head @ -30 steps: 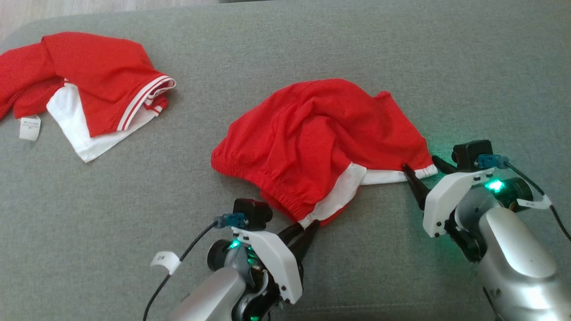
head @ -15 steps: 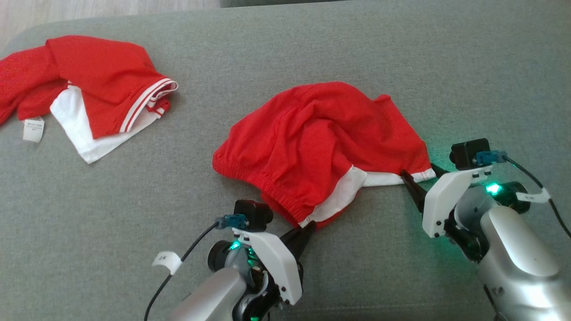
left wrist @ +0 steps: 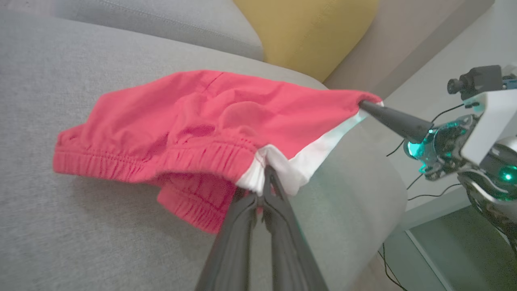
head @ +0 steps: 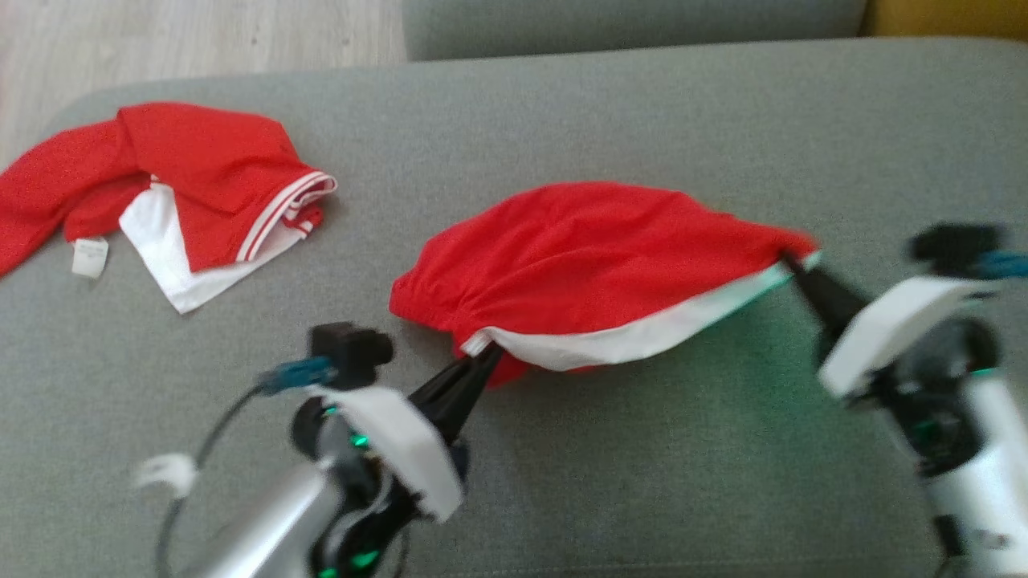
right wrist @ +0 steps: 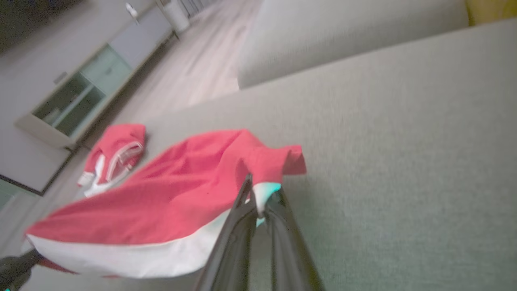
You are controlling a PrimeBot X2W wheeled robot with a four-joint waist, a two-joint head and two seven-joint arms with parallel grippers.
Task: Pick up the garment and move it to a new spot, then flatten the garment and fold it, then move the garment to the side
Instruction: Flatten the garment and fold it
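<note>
- Two red garments with white trim: the stretched garment [head: 594,257] in the middle and the crumpled garment [head: 209,168] at the far left.
- Two grippers, each with two long dark fingers: the left gripper [head: 482,355] and the right gripper [head: 791,262].
- One white label [head: 89,257], on the crumpled garment.
- One grey sofa seat [head: 642,449], under both garments.
- One yellow cushion [left wrist: 311,32].
- One low cabinet [right wrist: 68,101] with glass doors.

Matt red cloth garment [head: 594,249], coarse grey woven sofa [head: 642,466], pale wood floor [head: 201,32]
</note>
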